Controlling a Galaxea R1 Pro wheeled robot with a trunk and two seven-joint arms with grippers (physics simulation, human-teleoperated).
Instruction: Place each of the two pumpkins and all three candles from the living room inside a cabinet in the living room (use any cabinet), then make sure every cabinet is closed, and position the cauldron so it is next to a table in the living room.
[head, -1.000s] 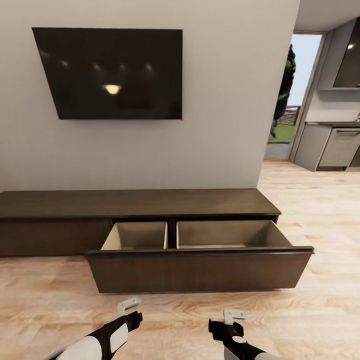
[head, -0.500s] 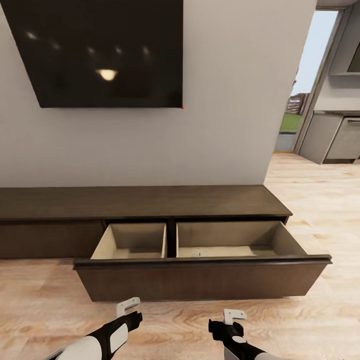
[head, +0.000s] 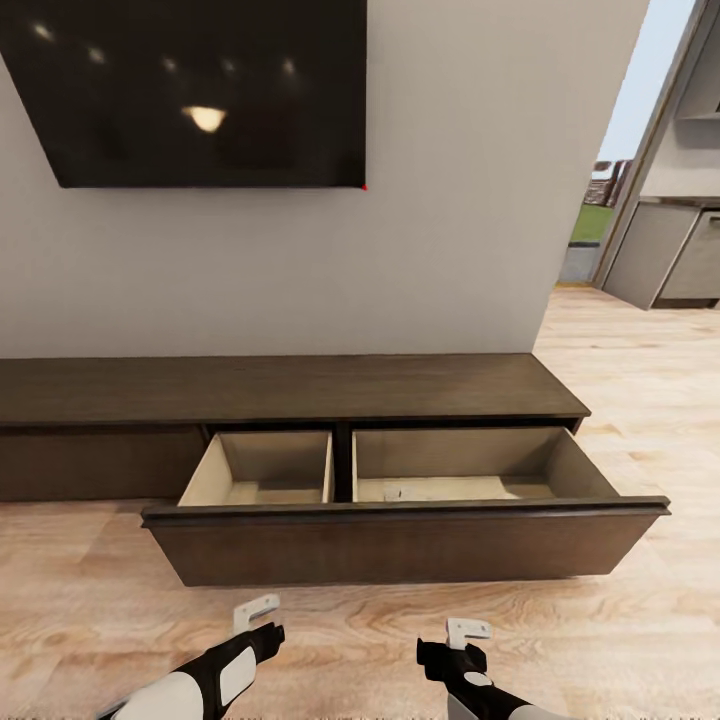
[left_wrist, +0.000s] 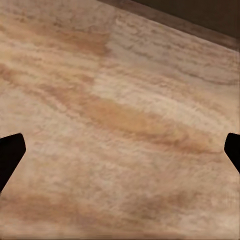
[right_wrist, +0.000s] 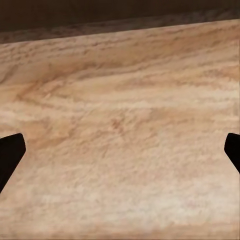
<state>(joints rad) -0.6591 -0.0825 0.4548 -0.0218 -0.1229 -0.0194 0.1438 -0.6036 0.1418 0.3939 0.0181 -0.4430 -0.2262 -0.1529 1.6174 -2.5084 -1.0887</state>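
The cabinet (head: 300, 388) is a long, low dark-brown unit against the wall in the head view. Its wide drawer (head: 400, 540) stands pulled out, showing two pale tan compartments. A tiny pale speck (head: 392, 492) lies in the right compartment, too small to identify. My left gripper (head: 256, 612) and right gripper (head: 466, 632) hang low in front of the drawer, apart from it. In both wrist views the dark fingertips (left_wrist: 10, 155) (right_wrist: 10, 155) sit wide apart over bare floor planks, open and holding nothing. The pumpkins, candles, cauldron and table are out of view.
A black TV (head: 200, 90) hangs on the grey wall above the cabinet. To the right, a doorway (head: 620, 200) leads past grey kitchen units (head: 680, 255). Light wood-plank floor (head: 640, 380) runs in front of and to the right of the drawer.
The whole view has shifted: the camera has come closer to the cabinet, so the drawer looks larger and the TV sits higher. Both arms keep their pose.
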